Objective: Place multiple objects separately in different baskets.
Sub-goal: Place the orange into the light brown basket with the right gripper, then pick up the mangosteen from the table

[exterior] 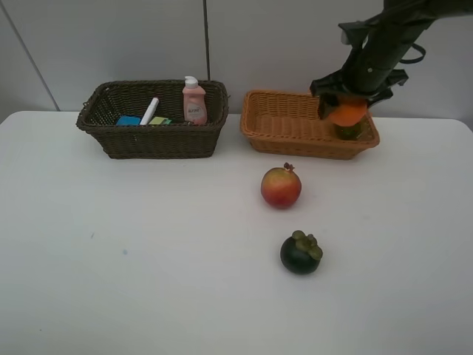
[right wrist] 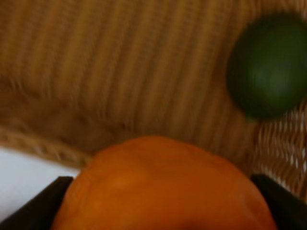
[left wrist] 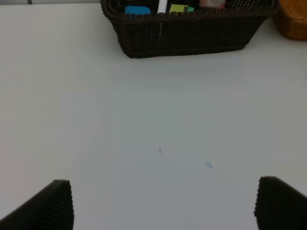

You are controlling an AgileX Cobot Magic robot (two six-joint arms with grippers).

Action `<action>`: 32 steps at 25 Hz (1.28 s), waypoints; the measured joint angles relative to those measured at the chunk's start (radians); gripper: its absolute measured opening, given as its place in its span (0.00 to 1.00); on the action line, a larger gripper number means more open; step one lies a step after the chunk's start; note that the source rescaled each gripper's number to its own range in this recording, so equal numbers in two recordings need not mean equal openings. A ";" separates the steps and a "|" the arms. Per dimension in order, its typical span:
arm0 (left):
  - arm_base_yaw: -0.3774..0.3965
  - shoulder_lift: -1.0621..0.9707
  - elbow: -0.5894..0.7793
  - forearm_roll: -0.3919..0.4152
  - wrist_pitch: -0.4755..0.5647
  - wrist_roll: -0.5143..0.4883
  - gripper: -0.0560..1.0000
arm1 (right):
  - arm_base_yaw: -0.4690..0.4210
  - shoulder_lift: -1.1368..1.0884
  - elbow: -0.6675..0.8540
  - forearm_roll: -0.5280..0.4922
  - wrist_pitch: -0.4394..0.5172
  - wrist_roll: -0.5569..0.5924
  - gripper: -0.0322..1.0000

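My right hand is closed around the orange, whose sides sit against both dark fingers. The hand hangs over the near right corner of the light tan basket, and the orange is up in the air, not touching the weave. Directly under the hand the green lime lies on the basket floor, close to the wall. On the tabletop, nearer to me than this hand and off to its left, stands the red-yellow pomegranate; the dark mangosteen sits nearer still, apart from it.

My left hand is spread wide and grasps nothing, with only bare tabletop between its fingers. Well ahead of it sits the dark brown basket. Inside that basket the pink bottle stands upright, the white marker leans tilted, and a blue block and a yellow-green piece lie low beside the marker.
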 joint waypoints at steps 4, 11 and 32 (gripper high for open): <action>0.000 0.000 0.000 0.000 0.000 0.000 0.92 | 0.000 0.113 -0.155 0.014 0.007 -0.002 0.46; 0.000 0.000 0.000 0.000 0.000 0.000 0.92 | 0.000 0.236 -0.288 0.000 0.014 -0.002 0.87; 0.000 0.000 0.000 0.000 0.000 0.000 0.92 | 0.050 -0.031 -0.059 0.130 0.362 0.028 1.00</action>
